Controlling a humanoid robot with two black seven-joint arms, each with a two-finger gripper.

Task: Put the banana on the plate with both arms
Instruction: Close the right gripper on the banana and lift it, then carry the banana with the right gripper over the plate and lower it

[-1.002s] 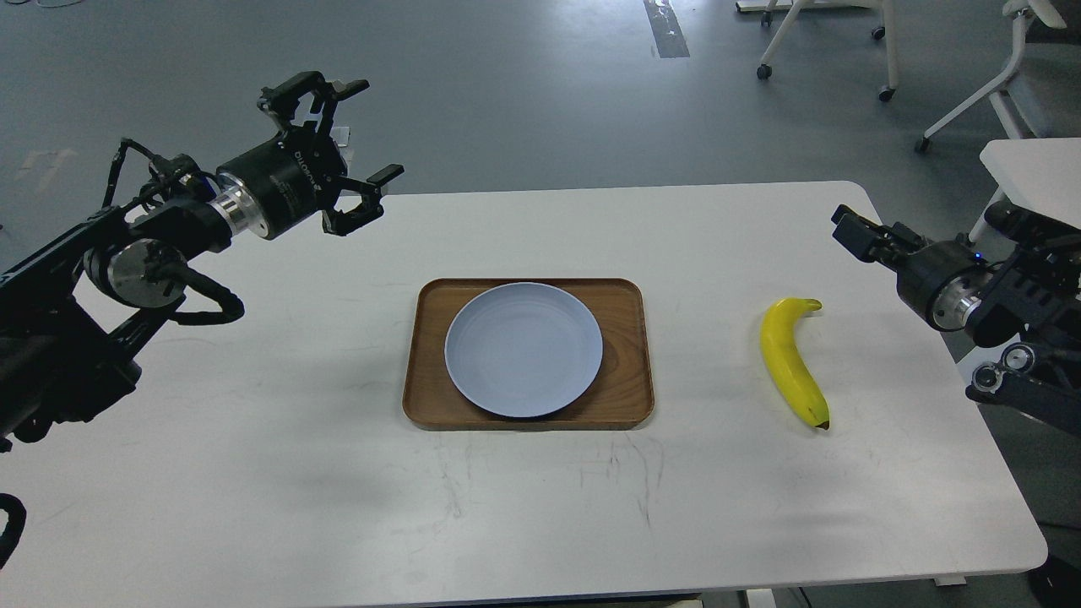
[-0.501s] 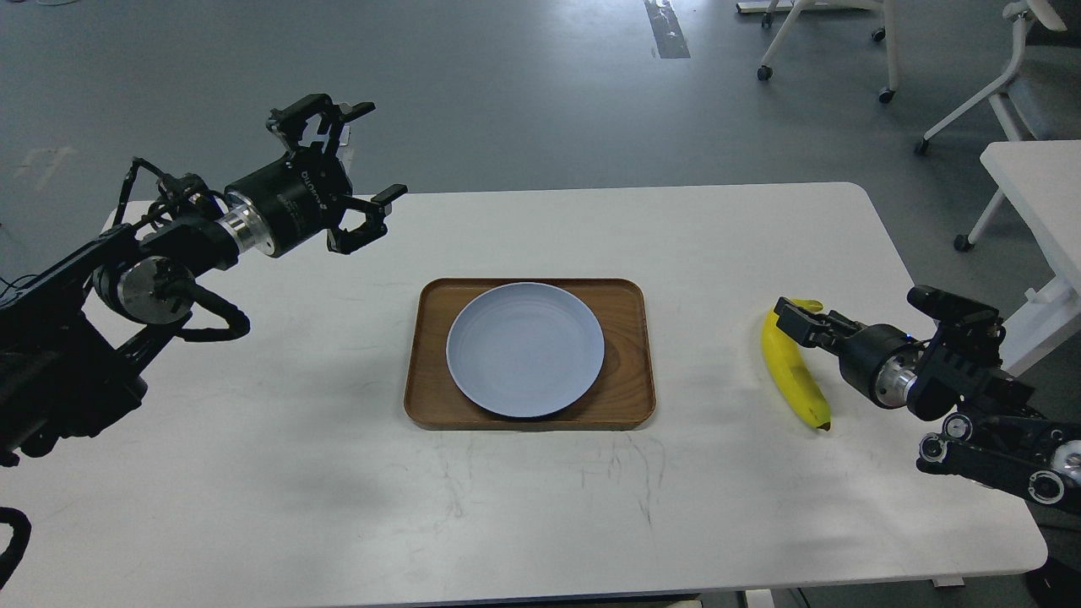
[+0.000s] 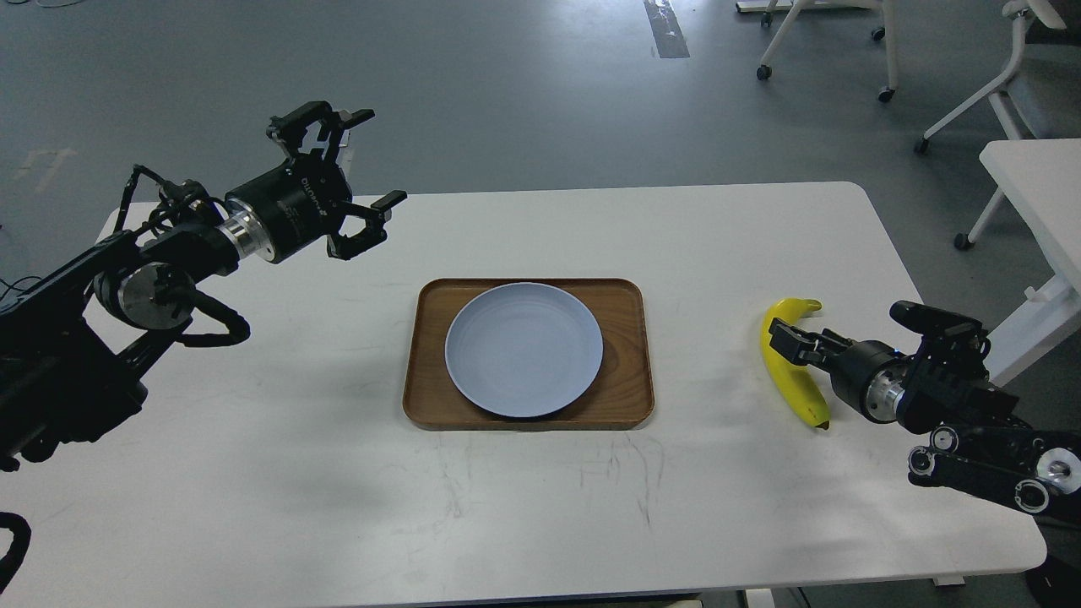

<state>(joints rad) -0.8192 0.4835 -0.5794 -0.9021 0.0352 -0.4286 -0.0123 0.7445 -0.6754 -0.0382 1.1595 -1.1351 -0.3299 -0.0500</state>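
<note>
The yellow banana (image 3: 799, 393) lies on the white table (image 3: 253, 473) at the right, stem end far, dark tip near. The pale blue-grey plate (image 3: 524, 348) sits empty on a brown wooden tray (image 3: 627, 365) at the table's middle. My right gripper (image 3: 789, 341) reaches in from the right and its black tip overlaps the banana's middle. It is open, but I cannot tell whether it touches the fruit. My left gripper (image 3: 377, 159) is open and empty, held in the air above the table's far left, well away from the plate.
A second white table (image 3: 1034, 181) and wheeled white chairs (image 3: 980, 93) stand on the grey floor at the far right. The banana lies close to the table's right edge.
My right arm has swung down and left from the table's right edge to the banana's middle. My left gripper has dropped slightly and stays open.
</note>
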